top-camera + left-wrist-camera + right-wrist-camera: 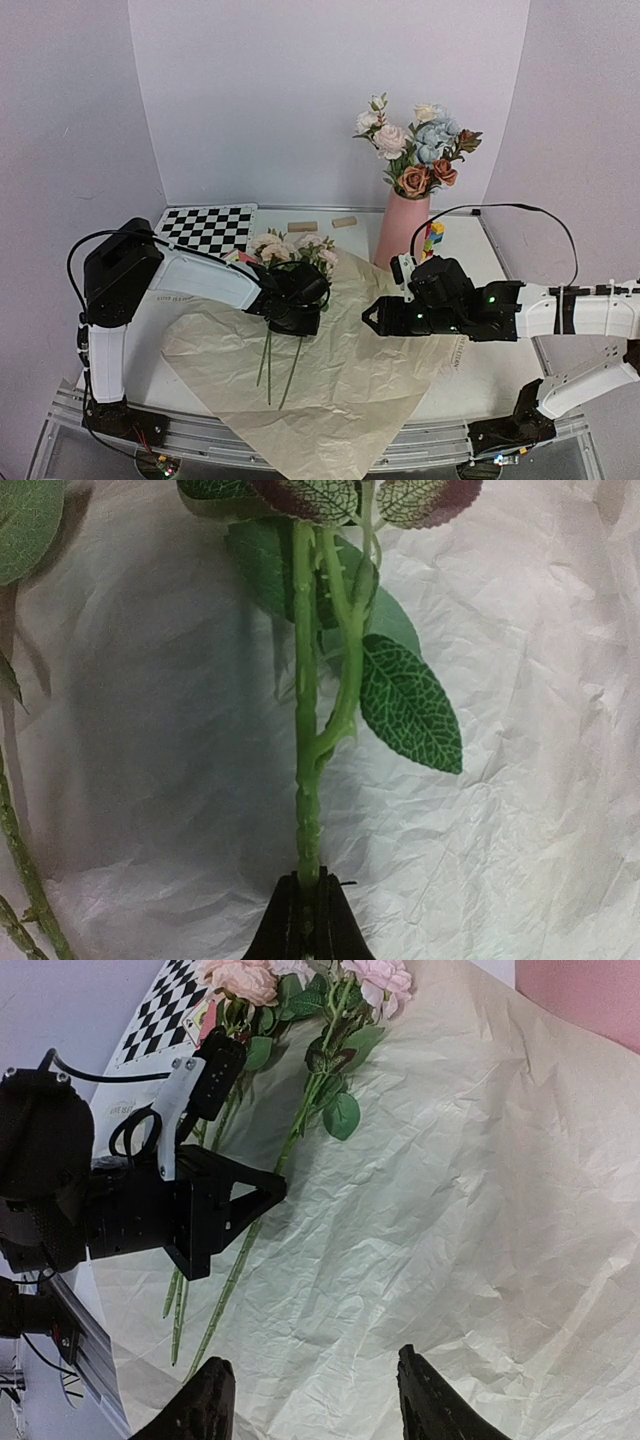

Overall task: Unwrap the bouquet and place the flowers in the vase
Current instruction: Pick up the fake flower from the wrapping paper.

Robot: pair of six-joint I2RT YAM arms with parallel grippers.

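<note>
The bouquet lies unwrapped: its crinkled tan paper is spread flat on the table. Pink and white flowers rest on the paper's far left part, their green stems pointing toward the near edge. My left gripper is shut on one green stem just below its leaves; it also shows as the left gripper over the stems. The pink vase stands at the back right and holds several flowers. My right gripper hovers open over bare paper, right of the stems.
A checkerboard lies at the back left. Two small wooden blocks sit by the back wall. Colourful toy blocks stand just right of the vase. The paper overhangs the table's near edge.
</note>
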